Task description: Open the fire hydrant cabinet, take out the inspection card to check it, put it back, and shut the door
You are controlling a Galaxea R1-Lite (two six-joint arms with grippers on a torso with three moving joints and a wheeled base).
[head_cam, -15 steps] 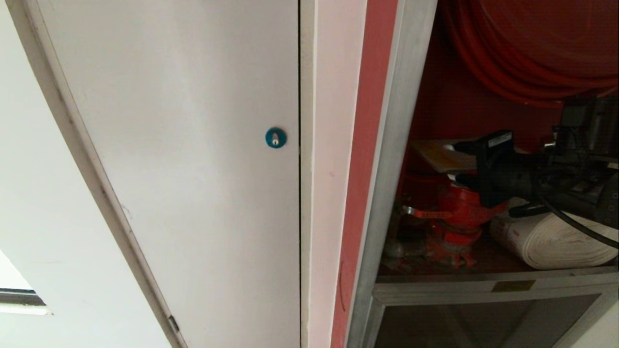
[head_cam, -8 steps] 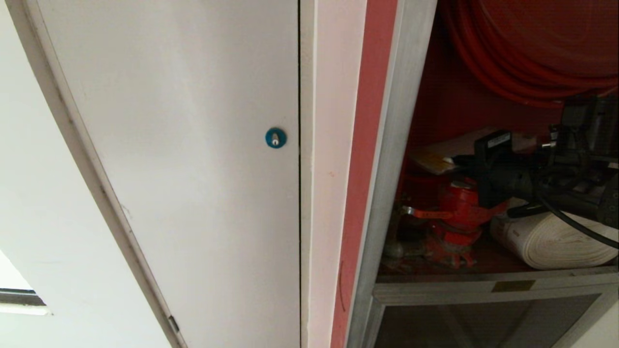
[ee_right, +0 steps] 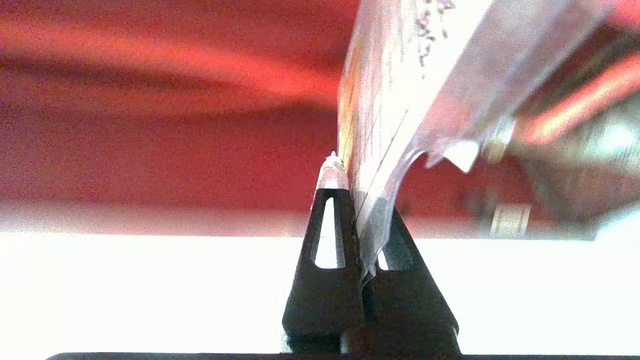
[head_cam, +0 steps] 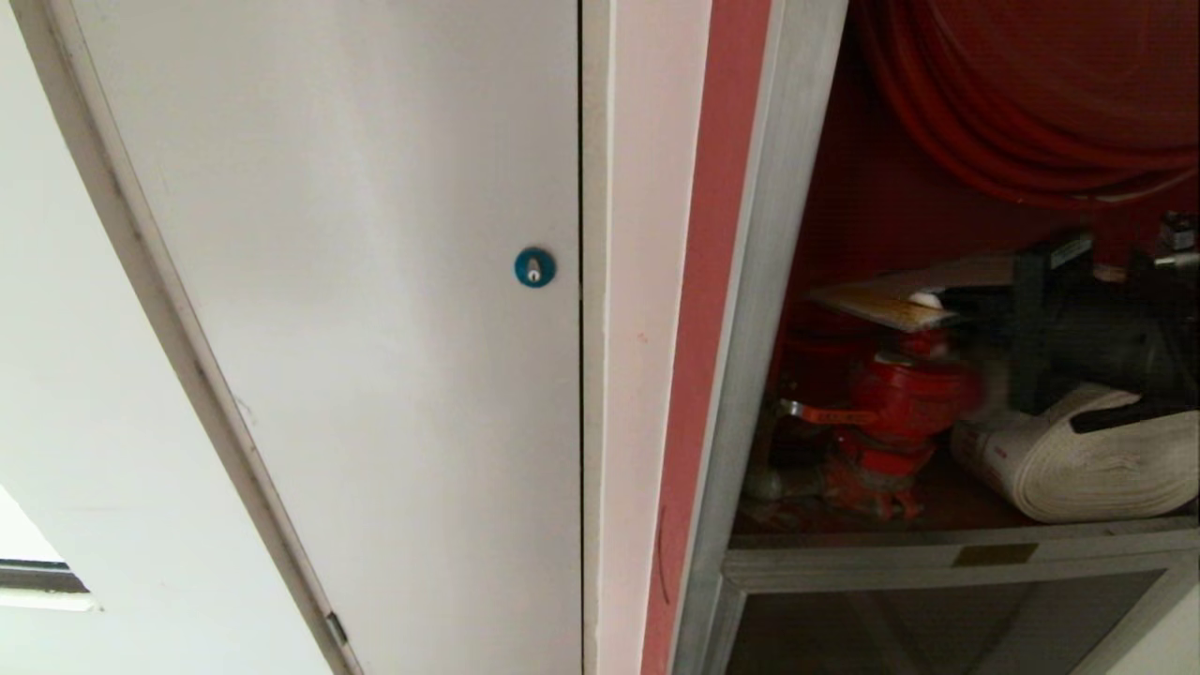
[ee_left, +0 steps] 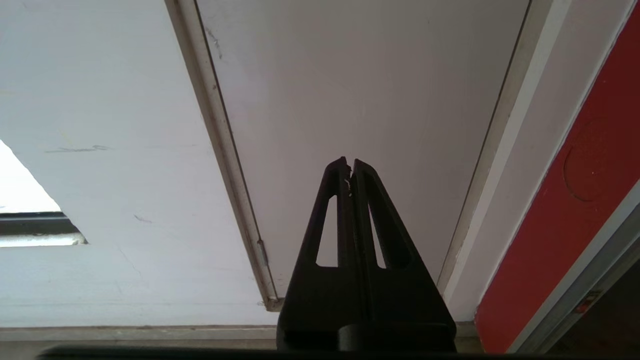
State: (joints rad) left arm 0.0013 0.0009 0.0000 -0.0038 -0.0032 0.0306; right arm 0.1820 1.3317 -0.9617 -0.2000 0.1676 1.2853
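Inspection card [head_cam: 891, 302] sits pinched by one edge in the right gripper [ee_right: 361, 200], jaws clamped on it, hanging just above the red valve [head_cam: 886, 412] inside the fire hydrant cabinet [head_cam: 750, 281]; I'd say it's held thin so it can be drawn out for reading. Beside the valve lies the rolled white hose [head_cam: 1078, 464], the hose reel [head_cam: 1022, 103] above. Left gripper [ee_left: 352, 172], fingers pressed together and empty, idles before the white closet door [head_cam: 375, 281]
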